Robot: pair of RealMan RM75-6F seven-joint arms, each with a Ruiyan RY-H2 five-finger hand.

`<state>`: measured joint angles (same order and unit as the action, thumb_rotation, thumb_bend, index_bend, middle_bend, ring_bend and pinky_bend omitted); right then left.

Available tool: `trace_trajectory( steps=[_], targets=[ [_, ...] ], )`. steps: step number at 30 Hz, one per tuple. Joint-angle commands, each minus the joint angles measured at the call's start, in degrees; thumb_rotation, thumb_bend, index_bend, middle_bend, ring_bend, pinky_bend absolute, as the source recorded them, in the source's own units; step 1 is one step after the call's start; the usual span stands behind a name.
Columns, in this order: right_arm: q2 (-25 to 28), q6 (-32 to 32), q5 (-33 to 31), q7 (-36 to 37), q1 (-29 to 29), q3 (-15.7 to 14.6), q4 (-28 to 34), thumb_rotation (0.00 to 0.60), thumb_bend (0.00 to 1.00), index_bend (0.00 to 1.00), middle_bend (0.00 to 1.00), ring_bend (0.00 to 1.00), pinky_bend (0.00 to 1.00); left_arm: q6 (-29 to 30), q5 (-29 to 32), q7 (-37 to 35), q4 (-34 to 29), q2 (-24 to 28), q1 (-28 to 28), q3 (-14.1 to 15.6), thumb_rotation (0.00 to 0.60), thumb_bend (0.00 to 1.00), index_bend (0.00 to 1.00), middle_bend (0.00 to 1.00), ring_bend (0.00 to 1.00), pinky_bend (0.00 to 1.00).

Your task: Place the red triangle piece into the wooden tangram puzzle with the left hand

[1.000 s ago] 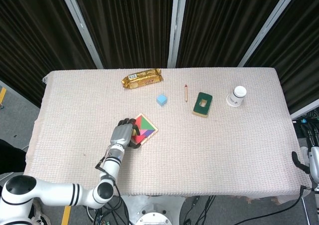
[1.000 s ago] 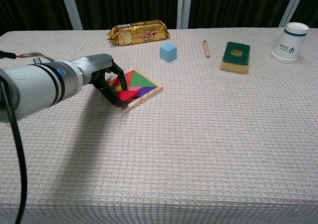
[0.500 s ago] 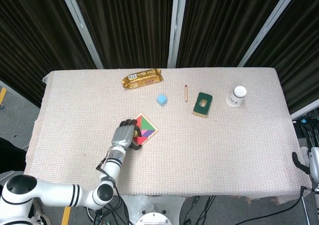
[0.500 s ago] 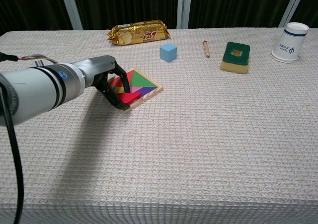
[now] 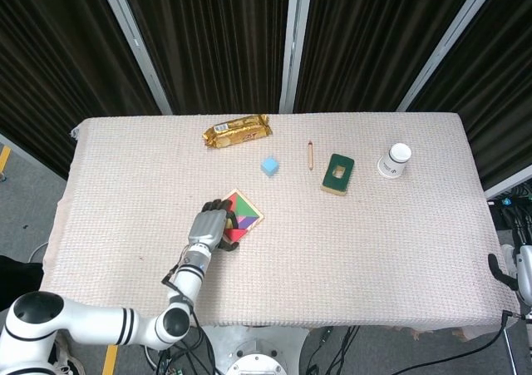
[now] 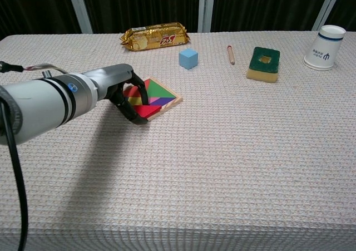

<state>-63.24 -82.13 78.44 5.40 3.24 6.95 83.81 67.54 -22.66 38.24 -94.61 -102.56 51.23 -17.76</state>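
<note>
The wooden tangram puzzle [image 5: 244,212] [image 6: 162,96] lies left of the table's middle, holding coloured pieces. The red triangle piece [image 6: 148,111] [image 5: 234,234] lies at the puzzle's near corner. My left hand [image 5: 208,224] [image 6: 125,95] is curled over that corner, its dark fingers closed around the red triangle and hiding the tray's near edge. Only a small part of my right hand [image 5: 520,268] shows at the right edge of the head view, off the table, and its fingers are too hidden to read.
A gold snack packet [image 5: 238,130] lies at the back. A blue cube [image 5: 269,166], a pencil [image 5: 310,155], a green sponge block [image 5: 338,174] and a white paper cup [image 5: 395,160] stand to the puzzle's far right.
The red triangle has gone from tilted across the tray to lying lower in its near corner. My left hand has shifted slightly to the right over it. The right arm is still.
</note>
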Motion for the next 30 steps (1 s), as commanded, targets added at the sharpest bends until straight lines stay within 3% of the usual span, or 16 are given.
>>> trace_trajectory(
  steps=[1,20,30],
  targets=[
    [0.01,0.04,0.0,-0.06,0.02,0.01,0.03,0.6,0.3,0.0,0.0,0.0,0.0,-0.25,-0.06,-0.22,0.19,0.06,-0.08,0.07,0.6,0.24,0.43,0.11,0.0,0.01],
    [0.02,-0.08,0.26,-0.32,-0.03,-0.09,0.05,0.6,0.3,0.0,0.0,0.0,0.0,1.13,-5.0,-2.83,-2.7,0.83,-0.92,0.1,0.6,0.23,0.33,0.1,0.0,0.01],
    [0.22,0.0,-0.26,0.25,-0.21,0.1,-0.13,0.6,0.3,0.0,0.0,0.0,0.0,-0.01,-5.37,-3.06,0.63,-1.89,0.27,-0.36,0.6,0.22,0.24,0.08,0.0,0.01]
  ],
)
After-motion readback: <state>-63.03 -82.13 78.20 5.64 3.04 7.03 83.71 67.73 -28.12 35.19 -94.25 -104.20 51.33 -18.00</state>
